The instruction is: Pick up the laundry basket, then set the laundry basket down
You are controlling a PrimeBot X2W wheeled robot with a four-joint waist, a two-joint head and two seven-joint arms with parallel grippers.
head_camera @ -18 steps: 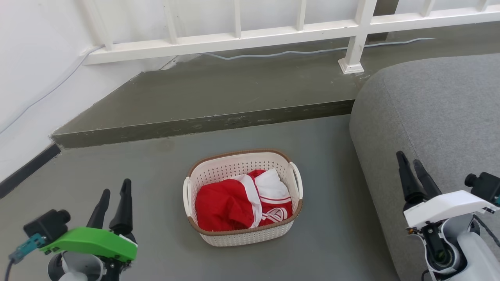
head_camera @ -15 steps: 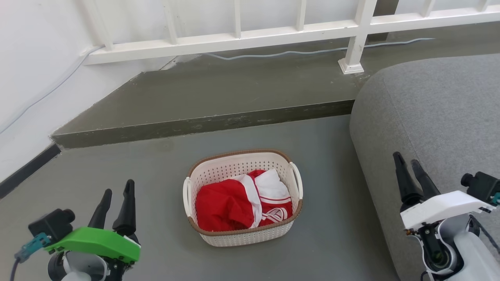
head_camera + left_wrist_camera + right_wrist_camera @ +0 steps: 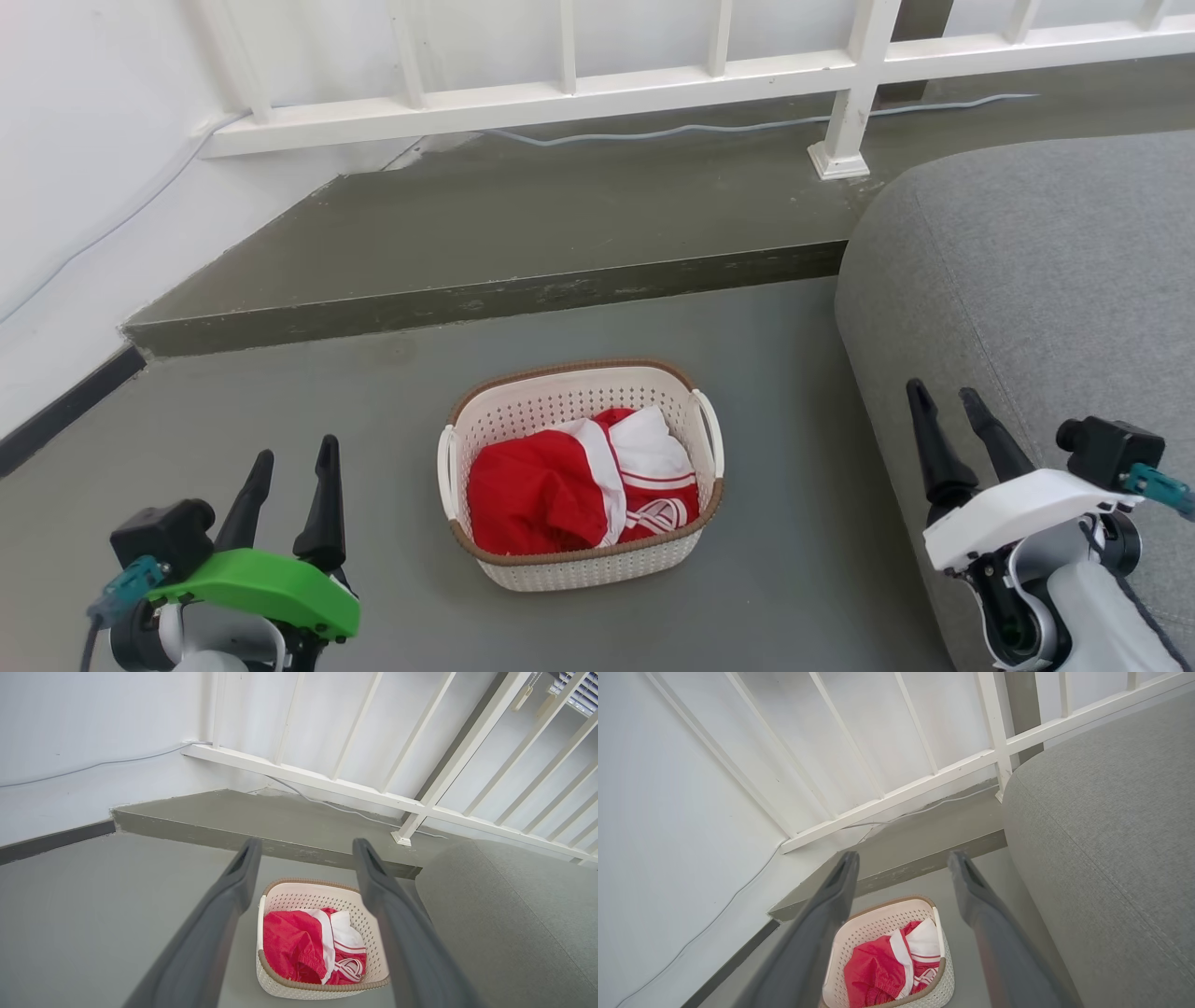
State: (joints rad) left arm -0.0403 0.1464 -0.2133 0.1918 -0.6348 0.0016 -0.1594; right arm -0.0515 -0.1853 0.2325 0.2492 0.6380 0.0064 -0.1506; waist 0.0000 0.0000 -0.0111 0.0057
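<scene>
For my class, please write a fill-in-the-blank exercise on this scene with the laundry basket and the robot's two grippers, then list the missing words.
The laundry basket stands on the grey ____. The clothes in it are white and ____. The left gripper and the right gripper are both ____, holding nothing. The grey upholstered seat lies to the basket's ____ in the head view.
Missing words: floor; red; open; right.

A grey sofa stands near a white railing and a low step.

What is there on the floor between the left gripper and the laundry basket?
Nothing: the head view shows bare grey floor between the left gripper and the laundry basket.
</scene>
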